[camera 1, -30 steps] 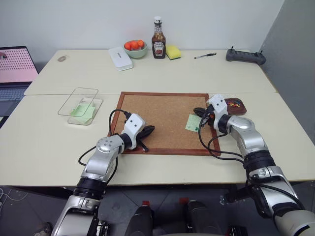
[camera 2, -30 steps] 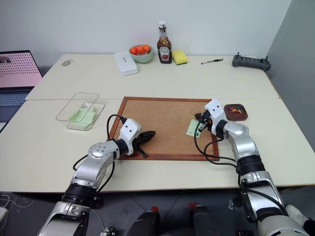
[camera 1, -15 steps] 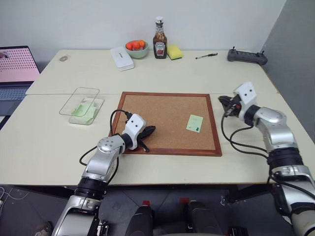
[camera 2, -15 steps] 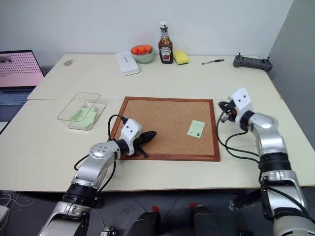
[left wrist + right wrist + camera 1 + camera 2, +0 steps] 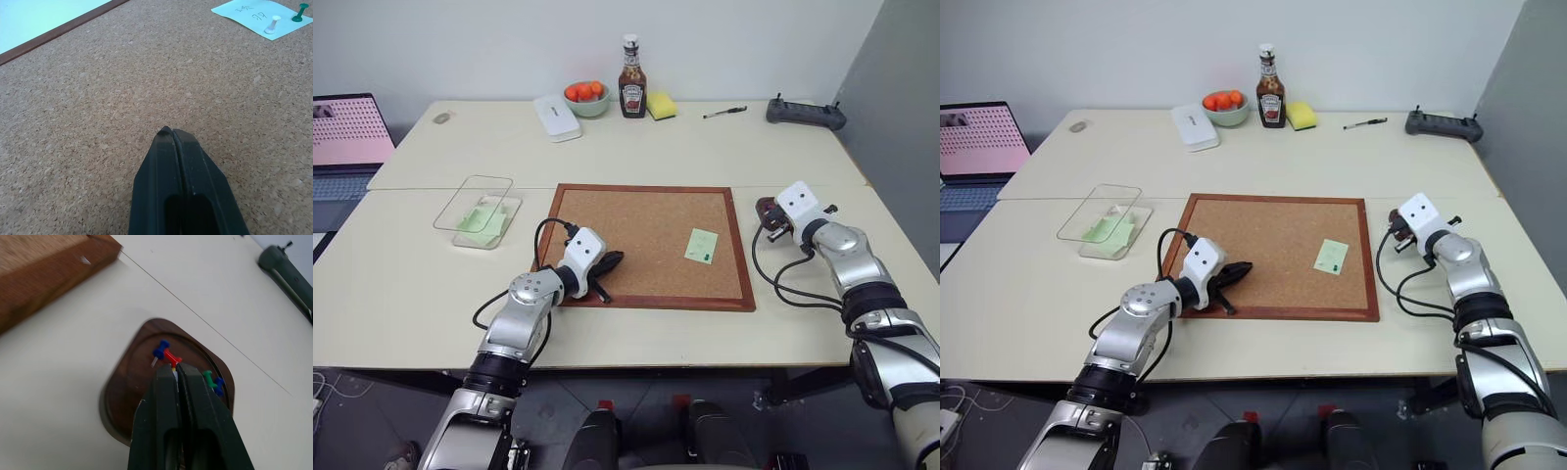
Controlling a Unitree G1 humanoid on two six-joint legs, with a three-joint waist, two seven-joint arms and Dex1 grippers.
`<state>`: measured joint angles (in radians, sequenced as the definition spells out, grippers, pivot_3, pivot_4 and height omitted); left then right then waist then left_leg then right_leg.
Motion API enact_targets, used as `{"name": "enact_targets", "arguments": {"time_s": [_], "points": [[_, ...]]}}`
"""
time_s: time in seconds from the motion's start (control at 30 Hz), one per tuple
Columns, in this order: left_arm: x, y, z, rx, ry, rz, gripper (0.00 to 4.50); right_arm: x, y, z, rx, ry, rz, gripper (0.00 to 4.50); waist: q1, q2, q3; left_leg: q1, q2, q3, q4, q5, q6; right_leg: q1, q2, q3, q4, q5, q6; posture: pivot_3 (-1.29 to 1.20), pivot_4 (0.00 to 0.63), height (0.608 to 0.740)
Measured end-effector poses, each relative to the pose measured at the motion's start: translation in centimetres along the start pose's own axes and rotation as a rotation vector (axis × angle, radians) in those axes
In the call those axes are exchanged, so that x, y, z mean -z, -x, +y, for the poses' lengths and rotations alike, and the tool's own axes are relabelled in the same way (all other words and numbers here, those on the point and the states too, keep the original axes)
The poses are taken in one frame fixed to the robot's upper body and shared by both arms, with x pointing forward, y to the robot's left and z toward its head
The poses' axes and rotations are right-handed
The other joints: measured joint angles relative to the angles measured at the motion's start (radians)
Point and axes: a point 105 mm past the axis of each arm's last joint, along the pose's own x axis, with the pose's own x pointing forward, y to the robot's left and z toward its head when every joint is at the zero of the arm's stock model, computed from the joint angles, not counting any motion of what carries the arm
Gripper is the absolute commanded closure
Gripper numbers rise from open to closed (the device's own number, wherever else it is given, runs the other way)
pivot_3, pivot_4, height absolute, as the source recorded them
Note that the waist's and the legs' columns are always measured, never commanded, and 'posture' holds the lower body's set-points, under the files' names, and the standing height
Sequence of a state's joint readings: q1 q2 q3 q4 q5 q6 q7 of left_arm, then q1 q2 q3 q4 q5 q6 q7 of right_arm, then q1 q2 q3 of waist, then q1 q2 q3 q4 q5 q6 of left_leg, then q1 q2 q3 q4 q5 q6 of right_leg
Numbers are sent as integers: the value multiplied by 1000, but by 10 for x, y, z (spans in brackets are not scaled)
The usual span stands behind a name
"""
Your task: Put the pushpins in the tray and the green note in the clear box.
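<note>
The green note (image 5: 701, 245) lies on the right part of the corkboard (image 5: 636, 235), with a white pushpin (image 5: 271, 24) and a green pushpin (image 5: 298, 12) stuck in it. Right of the board, my right gripper (image 5: 174, 367) hangs just over the dark brown tray (image 5: 126, 394). Its fingers are shut, with a small yellow bit of a pushpin showing behind the tips. Red (image 5: 171, 357), blue (image 5: 159, 352) and green (image 5: 209, 378) pushpins lie in the tray. My left gripper (image 5: 607, 262) rests shut and empty on the board's near left part. The clear box (image 5: 478, 209), far left, holds green paper.
Along the far table edge stand a white case (image 5: 553, 117), a bowl of oranges (image 5: 582, 96), a sauce bottle (image 5: 629, 78), a yellow sponge (image 5: 658, 105), a pen (image 5: 722, 112) and a black controller (image 5: 805, 112). A laptop (image 5: 342, 137) sits at the far left.
My right gripper left the green note and swung right, off the corkboard, to a spot over the tray. The left gripper stayed put.
</note>
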<state>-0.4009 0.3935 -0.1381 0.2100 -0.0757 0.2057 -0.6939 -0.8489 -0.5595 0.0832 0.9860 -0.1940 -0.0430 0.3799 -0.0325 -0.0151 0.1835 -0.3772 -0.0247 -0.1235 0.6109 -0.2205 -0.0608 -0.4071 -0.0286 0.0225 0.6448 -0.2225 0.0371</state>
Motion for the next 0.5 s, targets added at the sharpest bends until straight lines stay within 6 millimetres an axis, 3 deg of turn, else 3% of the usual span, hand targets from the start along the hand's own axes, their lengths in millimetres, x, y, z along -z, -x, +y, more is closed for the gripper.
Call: {"name": "enact_targets", "arguments": {"time_s": [0.07, 0.33, 0.47, 0.5], "points": [[0, 0, 0, 0, -1, 1, 4500, 2, 0, -1, 9, 0, 10, 3791, -1, 0, 0, 0, 0, 0, 0, 0, 0, 0, 0, 0, 0, 0, 0, 0, 150, 740], [1, 2, 1, -5, -6, 6, 4500, 5, -1, -7, 34, -1, 33, 1975, -3, 0, 0, 1, 0, 0, 0, 0, 0, 0, 0, 1, 0, 0, 0, 0, 150, 740], [1, 2, 1, -4, -6, 5, 4500, 3, -1, -8, 37, -23, 21, 1274, -3, 0, 0, 1, 0, 1, 0, 0, 0, 0, 0, 1, 0, 0, 0, 0, 150, 740], [1, 2, 1, -4, -6, 5, 4500, 1, 0, -10, 39, -41, 11, 1274, -3, 0, 0, 1, 0, 1, 0, 0, 0, 0, 0, 1, 0, 0, 0, 0, 150, 740]]}}
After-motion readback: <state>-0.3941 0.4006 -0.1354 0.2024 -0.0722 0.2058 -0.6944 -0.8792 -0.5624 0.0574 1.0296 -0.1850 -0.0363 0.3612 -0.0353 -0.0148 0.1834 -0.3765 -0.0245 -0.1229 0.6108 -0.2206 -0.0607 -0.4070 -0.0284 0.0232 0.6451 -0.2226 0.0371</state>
